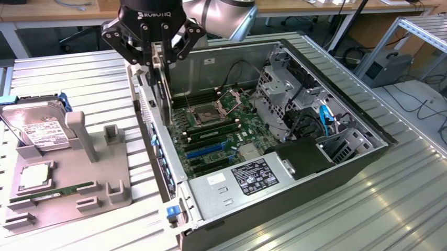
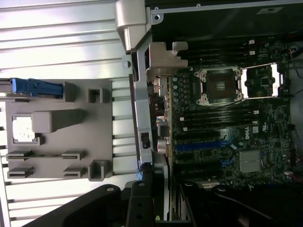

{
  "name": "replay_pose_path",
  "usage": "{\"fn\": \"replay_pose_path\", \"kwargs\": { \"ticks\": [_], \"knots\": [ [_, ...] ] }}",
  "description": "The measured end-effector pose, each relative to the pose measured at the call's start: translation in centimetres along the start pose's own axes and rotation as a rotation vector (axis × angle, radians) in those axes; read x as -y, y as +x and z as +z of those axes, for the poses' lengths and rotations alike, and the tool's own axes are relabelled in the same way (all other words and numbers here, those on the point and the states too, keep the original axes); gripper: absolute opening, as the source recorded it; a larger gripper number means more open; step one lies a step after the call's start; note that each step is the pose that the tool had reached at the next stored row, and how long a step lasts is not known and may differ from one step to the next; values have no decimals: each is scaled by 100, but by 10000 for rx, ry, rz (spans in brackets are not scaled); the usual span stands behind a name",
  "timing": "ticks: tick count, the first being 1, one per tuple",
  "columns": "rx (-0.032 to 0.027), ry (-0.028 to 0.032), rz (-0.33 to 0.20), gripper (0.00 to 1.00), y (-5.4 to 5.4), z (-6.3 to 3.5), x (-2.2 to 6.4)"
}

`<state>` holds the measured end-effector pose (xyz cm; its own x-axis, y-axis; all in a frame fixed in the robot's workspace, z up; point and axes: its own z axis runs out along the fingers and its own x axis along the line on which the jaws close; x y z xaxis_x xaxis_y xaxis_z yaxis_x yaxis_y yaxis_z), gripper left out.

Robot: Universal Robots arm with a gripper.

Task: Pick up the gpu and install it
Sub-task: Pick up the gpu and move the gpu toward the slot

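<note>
- end effector: clamped on the gpu, card held upright.
- gpu: picked up, hung over the motherboard in the open case; not yet seated.

- one gripper
- one gpu
- one open computer case
- one grey holder tray
- one hard drive
- one green memory stick on the tray
- one processor chip
- one cpu socket
- one blue slot on the motherboard
- one power supply
</note>
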<state>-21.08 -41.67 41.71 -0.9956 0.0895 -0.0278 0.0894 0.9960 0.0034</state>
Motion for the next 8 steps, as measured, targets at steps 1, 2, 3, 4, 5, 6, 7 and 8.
{"fn": "replay_pose_path", "kwargs": {
  "ticks": [1,2,3,4,5,6,7,8],
  "knots": [
    [0,0,1,27,-9,8,-1],
    [0,1,0,27,-18,15,-2],
    [0,-1,0,27,-25,22,-2],
    [0,0,0,27,-32,28,-3],
    [0,0,0,27,-39,35,-4],
    [0,0,0,27,-46,43,-4],
    [-1,1,0,27,-52,50,-5],
    [-1,0,0,27,-61,59,-5]
  ]
}}
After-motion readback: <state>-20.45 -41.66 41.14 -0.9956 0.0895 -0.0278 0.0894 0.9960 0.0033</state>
